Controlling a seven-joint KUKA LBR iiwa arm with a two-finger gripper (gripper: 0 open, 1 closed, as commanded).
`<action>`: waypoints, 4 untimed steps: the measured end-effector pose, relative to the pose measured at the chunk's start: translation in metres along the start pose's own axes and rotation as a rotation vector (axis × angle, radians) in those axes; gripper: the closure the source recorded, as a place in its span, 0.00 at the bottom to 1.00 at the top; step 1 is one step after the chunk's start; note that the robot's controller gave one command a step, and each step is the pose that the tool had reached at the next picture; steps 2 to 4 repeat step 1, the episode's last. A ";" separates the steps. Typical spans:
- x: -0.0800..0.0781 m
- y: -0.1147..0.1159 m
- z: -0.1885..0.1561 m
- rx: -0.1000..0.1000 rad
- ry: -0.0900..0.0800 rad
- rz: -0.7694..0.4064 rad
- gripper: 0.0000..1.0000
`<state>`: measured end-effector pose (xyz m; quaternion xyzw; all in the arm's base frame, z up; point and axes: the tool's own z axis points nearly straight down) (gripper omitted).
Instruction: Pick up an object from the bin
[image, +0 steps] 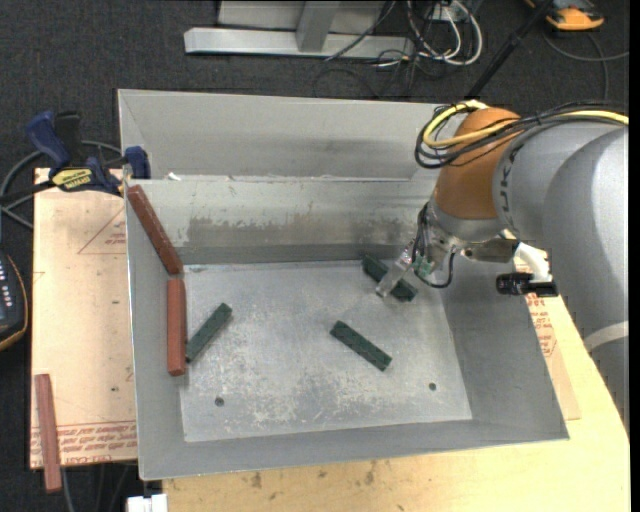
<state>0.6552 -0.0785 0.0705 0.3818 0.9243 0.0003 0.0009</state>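
Here, low at the back right of the bin (300, 405), claw (393, 285) over a dark green bar (374, 268), bar half hidden beneath, claw's opening impossible to make out, second green bar (361, 345) nearby.

A bar (375, 269) lies under the gripper (397, 284) (back right).

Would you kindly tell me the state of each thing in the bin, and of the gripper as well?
gripper: low at the bin's back right, over a dark green block.
back-right green block: on the floor, partly hidden by the gripper.
middle green block: lying flat, free.
left green block: lying flat, near the lower reddish bar.
lower reddish bar: lying along the left wall.
upper reddish bar: slanting against the left wall.
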 end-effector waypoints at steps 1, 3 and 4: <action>-0.001 0.001 -0.065 -0.005 -0.006 -0.003 1.00; -0.001 0.001 -0.065 -0.005 -0.006 -0.003 1.00; -0.001 0.001 -0.065 -0.005 -0.006 -0.003 1.00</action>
